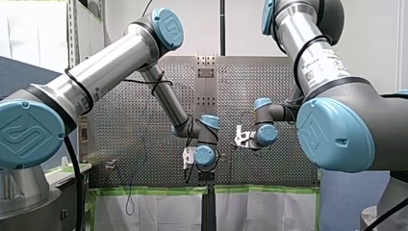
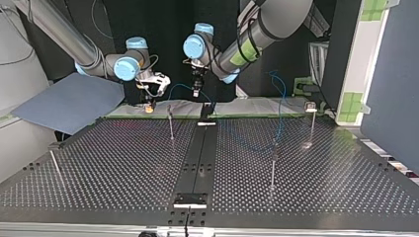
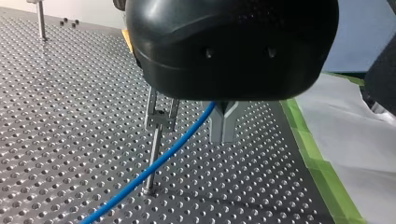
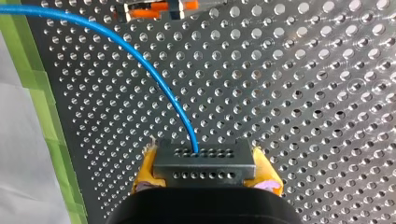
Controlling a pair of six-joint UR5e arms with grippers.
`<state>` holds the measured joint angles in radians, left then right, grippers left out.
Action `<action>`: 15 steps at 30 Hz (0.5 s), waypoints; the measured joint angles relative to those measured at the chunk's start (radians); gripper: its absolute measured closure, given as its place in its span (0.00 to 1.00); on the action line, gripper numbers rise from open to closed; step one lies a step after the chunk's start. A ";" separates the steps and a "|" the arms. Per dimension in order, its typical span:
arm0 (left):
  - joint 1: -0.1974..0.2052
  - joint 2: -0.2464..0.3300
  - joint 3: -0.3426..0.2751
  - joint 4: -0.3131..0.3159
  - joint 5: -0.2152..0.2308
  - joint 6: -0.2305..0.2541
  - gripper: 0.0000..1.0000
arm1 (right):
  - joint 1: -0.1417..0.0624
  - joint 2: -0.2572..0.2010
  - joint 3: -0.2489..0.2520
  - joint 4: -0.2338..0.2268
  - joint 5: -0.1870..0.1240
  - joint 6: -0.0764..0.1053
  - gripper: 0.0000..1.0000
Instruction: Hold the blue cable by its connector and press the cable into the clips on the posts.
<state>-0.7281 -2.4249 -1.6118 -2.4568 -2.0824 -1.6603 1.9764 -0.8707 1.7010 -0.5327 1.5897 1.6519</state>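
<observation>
Dark grey connector [image 4: 204, 165]: block w/ 2 rows of holes. Thin blue cable [image 4: 173, 100] leaves its far face, curving away. Top view: slack arc at upper centre, another stretch drops at upper right. Clip [image 3: 160, 116]: metal fork, prongs up, empty; cable crosses its post [image 3: 153, 158] below.

Past the perforated table [image 1: 250, 82] I see a pale wall [image 1: 202, 29], a white sheet [image 1: 159, 211] edged in green tape [image 1: 159, 190], and a blue panel [image 2: 69, 101] at the top view's left.
</observation>
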 joint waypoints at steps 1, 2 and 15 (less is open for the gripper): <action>0.000 0.000 0.000 0.000 -0.001 0.004 1.00 | 0.000 0.000 0.000 0.000 0.000 0.000 1.00; 0.000 0.000 0.000 0.000 -0.002 0.007 1.00 | 0.000 0.000 0.000 0.001 0.000 0.000 1.00; -0.005 -0.040 0.000 -0.061 0.013 0.036 1.00 | 0.000 0.000 0.001 0.002 -0.001 0.003 1.00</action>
<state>-0.7326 -2.4650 -1.6116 -2.5176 -2.0691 -1.6247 1.9759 -0.8707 1.7017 -0.5310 1.5887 1.6552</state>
